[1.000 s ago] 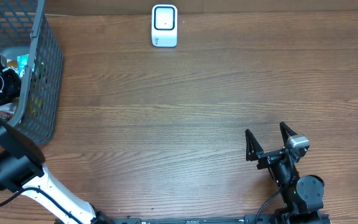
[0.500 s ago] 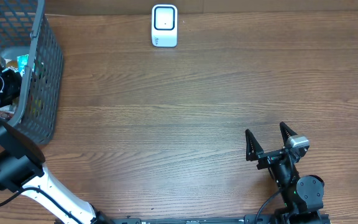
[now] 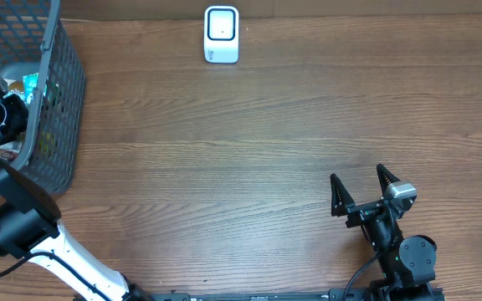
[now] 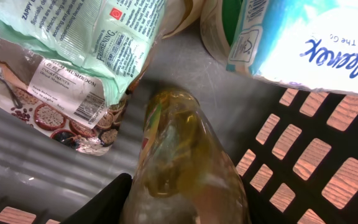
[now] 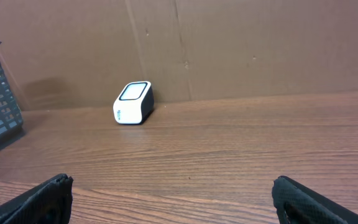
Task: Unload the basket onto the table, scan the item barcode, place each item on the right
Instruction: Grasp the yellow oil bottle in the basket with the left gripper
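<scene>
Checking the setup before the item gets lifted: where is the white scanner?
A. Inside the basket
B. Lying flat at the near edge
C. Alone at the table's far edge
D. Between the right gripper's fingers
C: the scanner stands by itself at the far edge of the table, well apart from the basket and from the open right gripper.

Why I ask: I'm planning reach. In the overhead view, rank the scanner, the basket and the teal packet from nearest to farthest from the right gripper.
From the right gripper:
1. scanner, at the far edge of the table.
2. basket, at its left end.
3. teal packet, inside the basket, behind its wall.
</scene>
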Motion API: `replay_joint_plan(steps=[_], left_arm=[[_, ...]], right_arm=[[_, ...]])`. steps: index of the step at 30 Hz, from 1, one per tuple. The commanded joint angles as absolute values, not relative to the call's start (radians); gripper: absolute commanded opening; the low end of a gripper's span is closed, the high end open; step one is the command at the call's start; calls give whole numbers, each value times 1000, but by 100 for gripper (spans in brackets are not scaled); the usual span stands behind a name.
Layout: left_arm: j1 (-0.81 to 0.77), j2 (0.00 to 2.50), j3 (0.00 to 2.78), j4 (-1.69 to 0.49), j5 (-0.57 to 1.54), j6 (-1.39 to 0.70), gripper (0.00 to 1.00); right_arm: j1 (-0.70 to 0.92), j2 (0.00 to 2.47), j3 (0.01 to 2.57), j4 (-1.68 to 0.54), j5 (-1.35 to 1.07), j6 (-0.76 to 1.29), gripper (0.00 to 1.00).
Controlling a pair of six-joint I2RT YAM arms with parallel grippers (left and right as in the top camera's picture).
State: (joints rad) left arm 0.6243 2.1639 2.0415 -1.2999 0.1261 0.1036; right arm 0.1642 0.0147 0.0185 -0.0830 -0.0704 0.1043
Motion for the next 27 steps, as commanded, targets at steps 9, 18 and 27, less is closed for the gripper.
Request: replay_joint_plan(steps=[9, 18, 27], left_arm=[[628, 2178, 2013, -1300, 123, 63, 28], [629, 2175, 2217, -1391, 123, 46, 24], [628, 2174, 2708, -1553, 124, -60, 21]], right_arm=[[161, 3, 8, -80, -61, 101, 100], [161, 3, 8, -80, -61, 101, 100], [162, 3, 8, -80, -61, 101, 100]])
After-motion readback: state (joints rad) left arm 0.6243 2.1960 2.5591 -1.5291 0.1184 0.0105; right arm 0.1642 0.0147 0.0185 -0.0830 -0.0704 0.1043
